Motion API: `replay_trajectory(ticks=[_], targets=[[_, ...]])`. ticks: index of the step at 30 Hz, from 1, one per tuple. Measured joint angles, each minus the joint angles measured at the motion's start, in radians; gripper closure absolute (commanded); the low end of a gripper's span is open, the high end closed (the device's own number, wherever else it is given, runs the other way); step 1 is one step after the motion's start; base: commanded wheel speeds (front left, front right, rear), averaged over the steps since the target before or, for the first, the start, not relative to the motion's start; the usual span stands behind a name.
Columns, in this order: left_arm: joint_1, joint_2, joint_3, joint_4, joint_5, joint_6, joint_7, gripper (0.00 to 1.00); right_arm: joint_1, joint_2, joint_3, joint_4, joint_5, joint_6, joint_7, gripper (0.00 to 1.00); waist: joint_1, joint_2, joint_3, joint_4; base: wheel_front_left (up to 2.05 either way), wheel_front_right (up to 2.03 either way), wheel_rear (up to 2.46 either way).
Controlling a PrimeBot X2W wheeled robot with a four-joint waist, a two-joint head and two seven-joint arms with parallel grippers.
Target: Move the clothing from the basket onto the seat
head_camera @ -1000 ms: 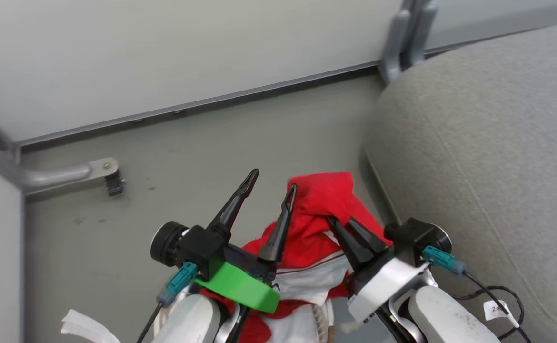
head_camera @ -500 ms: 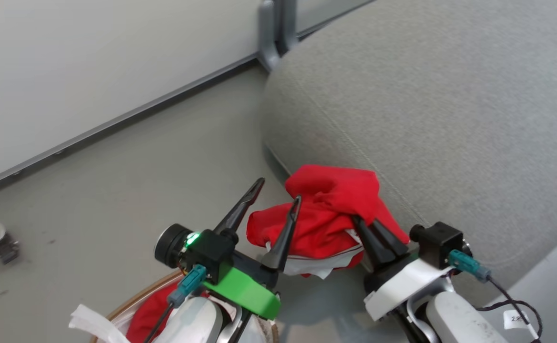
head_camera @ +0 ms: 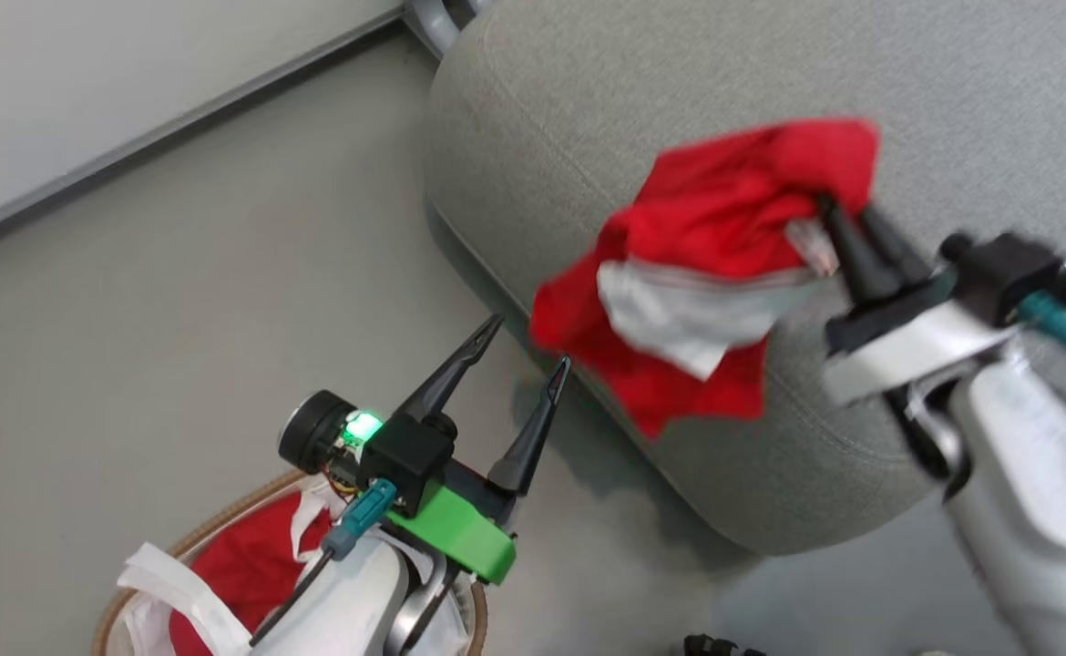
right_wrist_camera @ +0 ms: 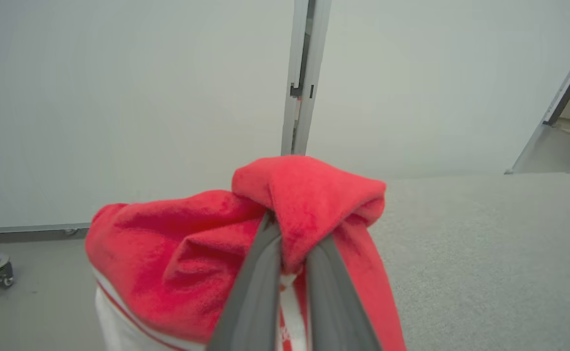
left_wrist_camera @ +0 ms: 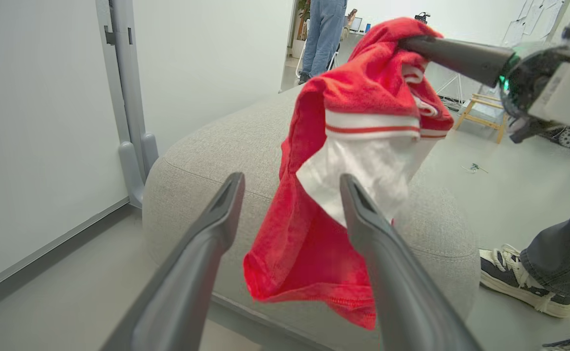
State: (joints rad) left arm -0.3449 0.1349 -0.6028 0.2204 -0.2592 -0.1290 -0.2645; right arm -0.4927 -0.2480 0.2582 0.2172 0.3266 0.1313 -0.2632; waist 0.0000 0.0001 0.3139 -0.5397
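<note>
Clothing point(head_camera: 706, 210) carried higher and rightward, now hanging over seat point(head_camera: 579, 82) edge

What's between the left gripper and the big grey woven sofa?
The red, white-panelled fabric garment, dangling from the right gripper; the left wrist view shows it.

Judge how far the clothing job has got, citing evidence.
Done: one red garment is out of the basket. In hand: the right gripper pinches it, hanging by the seat's edge, not set down. Remaining: release it; more red clothing lies in the basket below the open left gripper.
</note>
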Motion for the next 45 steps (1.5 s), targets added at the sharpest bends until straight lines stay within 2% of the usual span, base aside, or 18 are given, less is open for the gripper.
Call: replay_trajectory(ticks=[4, 9, 18, 23, 31, 32, 33, 39, 45], targets=[[-0.031, 0.022, -0.01, 0.015, 0.013, 0.0, 0.0, 0.0, -0.133, -0.073, -0.039, 0.043, -0.024, 0.0, 0.0, 1.0, 0.0, 0.0, 0.055, 0.014, 0.0, 0.0, 0.0], [-0.083, 0.027, -0.026, 0.018, 0.023, 0.0, 0.0, 0.0, -0.267, -0.163, -0.083, 0.168, -0.033, 0.0, 0.0, 1.0, 0.0, 0.0001, 0.119, 0.057, 0.0, 0.0, 0.0], [-0.139, 0.015, -0.039, 0.013, 0.034, 0.0, 0.0, 0.0, -0.439, -0.235, -0.231, 0.348, -0.077, 0.0, 0.0, 1.0, 0.0, 0.0, 0.201, 0.174, 0.0, 0.0, 0.0], [-0.144, 0.013, -0.033, 0.008, 0.042, 0.0, 0.0, 0.0, -0.5, -0.222, -0.36, 0.347, -0.16, 0.0, 0.0, 1.0, 0.0001, 0.0, 0.247, 0.232, 0.0, 0.0, 0.0], [-0.143, 0.003, -0.021, 0.009, 0.05, 0.0, 0.0, 0.0, -0.498, -0.172, -0.439, 0.477, -0.267, 0.0, 0.0, 1.0, 0.0002, 0.0, 0.296, 0.295, 0.0, 0.0, 0.0], [-0.143, 0.002, -0.02, 0.011, 0.05, 0.0, 0.0, 0.0, -0.479, -0.167, -0.45, 0.505, -0.282, 0.0, 0.0, 0.38, 0.0001, 0.0, 0.298, 0.3, 0.0, 0.0, 0.0], [-0.143, 0.001, -0.019, 0.013, 0.05, 0.0, 0.0, 0.0, -0.46, -0.157, -0.471, 0.523, -0.285, 0.0, 0.0, 0.0, 0.0001, 0.0, 0.299, 0.304, 0.0, 0.0, 0.0], [-0.14, -0.008, 0.002, 0.018, 0.049, 0.0, 0.0, 0.0, -0.345, -0.104, -0.545, 0.517, -0.295, 0.0, 0.0, 0.0, 0.0001, 0.0, 0.272, 0.304, 0.0, 0.0, 0.0], [-0.097, -0.016, 0.062, 0.022, 0.049, 0.0, 0.0, 0.0, -0.203, -0.051, -0.557, 0.461, -0.297, 0.0, 0.0, 0.0, 0.0001, 0.0, 0.219, 0.29, 0.0, 0.0, 0.0]])
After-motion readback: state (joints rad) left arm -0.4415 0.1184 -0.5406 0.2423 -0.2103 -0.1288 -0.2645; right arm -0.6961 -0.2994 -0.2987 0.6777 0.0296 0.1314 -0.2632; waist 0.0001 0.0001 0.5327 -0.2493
